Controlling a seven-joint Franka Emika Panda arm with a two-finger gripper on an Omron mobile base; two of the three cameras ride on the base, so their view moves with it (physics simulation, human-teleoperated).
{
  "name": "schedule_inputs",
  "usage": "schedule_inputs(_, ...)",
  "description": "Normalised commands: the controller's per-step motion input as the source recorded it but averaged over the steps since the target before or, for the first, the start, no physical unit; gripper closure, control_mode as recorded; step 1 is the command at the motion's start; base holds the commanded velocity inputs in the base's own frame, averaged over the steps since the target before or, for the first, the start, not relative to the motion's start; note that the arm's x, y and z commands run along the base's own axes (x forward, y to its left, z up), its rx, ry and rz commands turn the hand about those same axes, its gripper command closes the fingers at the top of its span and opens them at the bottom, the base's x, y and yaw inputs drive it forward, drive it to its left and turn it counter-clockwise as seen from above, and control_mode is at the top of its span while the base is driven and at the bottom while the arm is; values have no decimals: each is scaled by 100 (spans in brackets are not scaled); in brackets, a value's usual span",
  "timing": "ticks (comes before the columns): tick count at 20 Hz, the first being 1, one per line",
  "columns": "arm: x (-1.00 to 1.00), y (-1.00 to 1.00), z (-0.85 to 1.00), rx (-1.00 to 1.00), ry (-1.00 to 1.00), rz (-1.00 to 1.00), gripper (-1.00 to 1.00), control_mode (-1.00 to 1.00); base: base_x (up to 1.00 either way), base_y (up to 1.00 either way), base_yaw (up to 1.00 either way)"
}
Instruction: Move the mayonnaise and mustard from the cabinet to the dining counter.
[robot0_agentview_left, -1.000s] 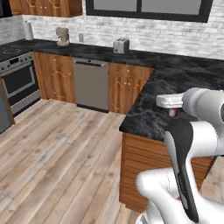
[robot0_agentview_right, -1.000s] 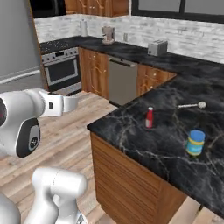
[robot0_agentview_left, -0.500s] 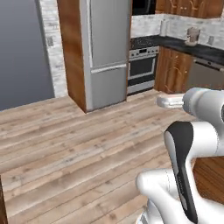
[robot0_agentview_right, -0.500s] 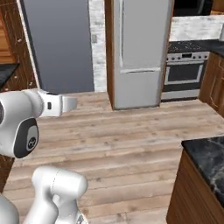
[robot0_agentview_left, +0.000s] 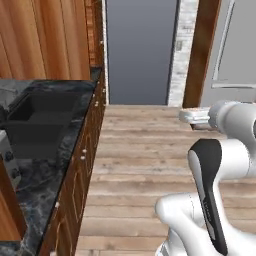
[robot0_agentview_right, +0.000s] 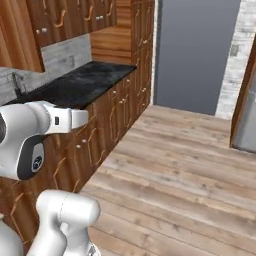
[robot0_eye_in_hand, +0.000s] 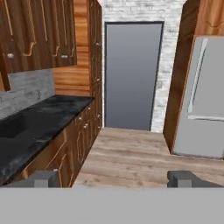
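Observation:
The cabinet is a reddish-brown wall unit with arched door panels and small silver knobs, up at the left above the counter; it also appears in the right base view. Its doors stand open. The mayonnaise and the mustard are hidden, and the dining counter is out of view. My gripper is open with nothing between its fingertips, pointing down the room toward the grey door, well short of the cabinet.
A black marble counter with a dark sink and brown drawer fronts runs along the left. A grey door closes the far end, and a steel fridge stands on the right. Wooden floor lies between.
The whole picture has swung: the base turned away from the island counter, past the fridge and stove, to the sink counter and grey door. The gripper stayed open.

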Motion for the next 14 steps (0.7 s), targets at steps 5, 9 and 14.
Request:
schedule_inputs(5,0,0,0,0,0,0,-100,100,0,0,83)
schedule_inputs(9,0,0,0,0,0,0,-100,100,6,0,64)
schedule_inputs(14,0,0,0,0,0,0,-100,100,16,0,48)
